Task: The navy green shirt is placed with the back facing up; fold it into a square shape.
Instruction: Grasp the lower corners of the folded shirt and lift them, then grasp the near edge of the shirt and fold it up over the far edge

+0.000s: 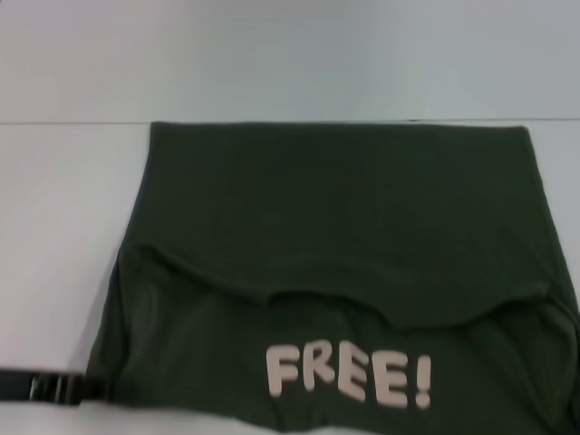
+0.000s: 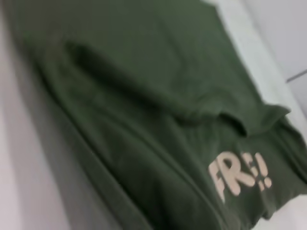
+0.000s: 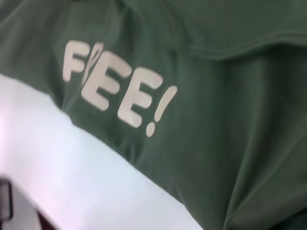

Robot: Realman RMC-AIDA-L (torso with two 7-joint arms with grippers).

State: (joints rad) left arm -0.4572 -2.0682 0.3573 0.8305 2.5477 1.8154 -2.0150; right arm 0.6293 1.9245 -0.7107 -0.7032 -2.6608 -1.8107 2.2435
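Note:
The navy green shirt (image 1: 335, 208) lies on the white table, reaching from the middle to the near edge of the head view. A plain layer covers its far part and ends in a wavy edge (image 1: 299, 294) across the middle. Nearer than that edge, the front faces up with the cream letters "FREE!" (image 1: 349, 374). Both wrist views look down on the cloth and the lettering (image 2: 240, 175) (image 3: 117, 91). My left gripper (image 1: 50, 388) shows as a dark piece low at the near left, touching the shirt's near left corner. My right gripper is out of view.
The white table (image 1: 63, 208) shows bare to the left of the shirt, and a seam line (image 1: 72, 122) runs across it behind the shirt. In the right wrist view, a strip of table (image 3: 72, 167) lies beside the shirt's edge.

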